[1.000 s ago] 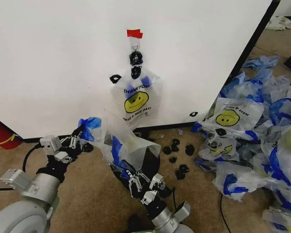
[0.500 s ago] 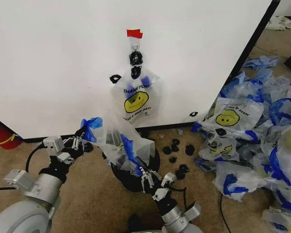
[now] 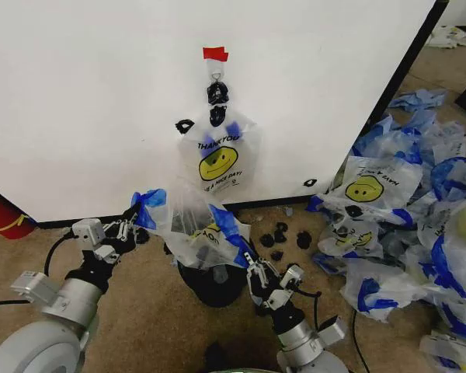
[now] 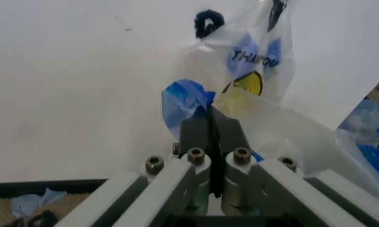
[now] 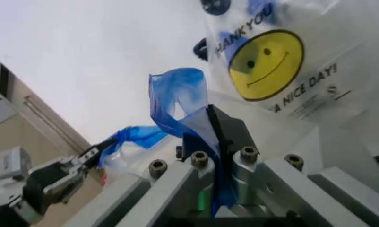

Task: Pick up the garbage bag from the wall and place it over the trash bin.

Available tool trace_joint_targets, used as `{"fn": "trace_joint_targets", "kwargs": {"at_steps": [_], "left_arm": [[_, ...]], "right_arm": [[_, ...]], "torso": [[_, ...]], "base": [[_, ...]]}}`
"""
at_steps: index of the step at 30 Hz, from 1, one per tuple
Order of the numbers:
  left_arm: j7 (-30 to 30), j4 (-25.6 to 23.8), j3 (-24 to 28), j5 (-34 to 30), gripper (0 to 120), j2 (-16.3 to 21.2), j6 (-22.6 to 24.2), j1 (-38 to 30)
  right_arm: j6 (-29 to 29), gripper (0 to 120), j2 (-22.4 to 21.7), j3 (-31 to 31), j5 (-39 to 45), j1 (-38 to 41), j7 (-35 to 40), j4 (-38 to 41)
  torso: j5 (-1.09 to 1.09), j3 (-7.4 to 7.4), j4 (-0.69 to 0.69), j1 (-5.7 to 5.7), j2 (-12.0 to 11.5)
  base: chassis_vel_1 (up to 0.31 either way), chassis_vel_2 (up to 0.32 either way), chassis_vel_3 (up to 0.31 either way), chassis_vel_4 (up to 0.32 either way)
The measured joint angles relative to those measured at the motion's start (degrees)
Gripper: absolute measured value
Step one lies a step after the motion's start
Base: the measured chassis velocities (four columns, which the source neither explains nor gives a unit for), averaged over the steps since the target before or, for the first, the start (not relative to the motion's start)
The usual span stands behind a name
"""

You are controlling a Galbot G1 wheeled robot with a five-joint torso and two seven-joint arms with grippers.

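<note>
The garbage bag, see-through with blue handles, hangs stretched between both grippers just above the trash bin, a round black bin on the floor at the foot of the wall. My left gripper is shut on the bag's blue handle at the bin's left. My right gripper is shut on the other blue handle at the bin's right rim. The bag's body covers most of the bin's mouth. In the right wrist view the left gripper shows farther off.
An identical smiley bag hangs from the hook under the red tape. A big pile of bags covers the floor on the right. Black scraps lie by the bin. A red object stands far left.
My right gripper has moved right and away from me with its handle, pulling the bag open and wider over the bin. The left gripper has barely shifted.
</note>
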Motion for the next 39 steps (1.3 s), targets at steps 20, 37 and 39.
{"fn": "trace_joint_targets", "kwargs": {"at_steps": [20, 37, 39], "left_arm": [[0.06, -2.08, 2.1, 0.01, 0, -0.24, 0.59, 3.78], [0.57, -4.24, 8.56, -4.93, 0, -1.69, 0.67, 0.2], [0.63, -3.67, 9.32, -4.81, 0, -1.8, 0.51, -0.19]], "right_arm": [[-0.19, 0, 0.49, 8.79, 0.43, -3.4, 3.43, 0.8], [-1.19, 0, 0.14, 14.98, 0.67, -5.22, 4.02, 3.44], [-1.25, 0, 0.27, 15.07, 0.33, -5.56, 4.03, 3.49]], "torso": [[-0.01, 0.0, 0.0, 0.0, 0.0], [0.0, 0.0, -0.01, 0.0, 0.0], [-0.01, 0.0, 0.0, 0.0, 0.0]], "base": [[0.0, 0.0, 0.0, 0.0], [0.0, 0.0, 0.0, 0.0], [0.0, 0.0, 0.0, 0.0]]}}
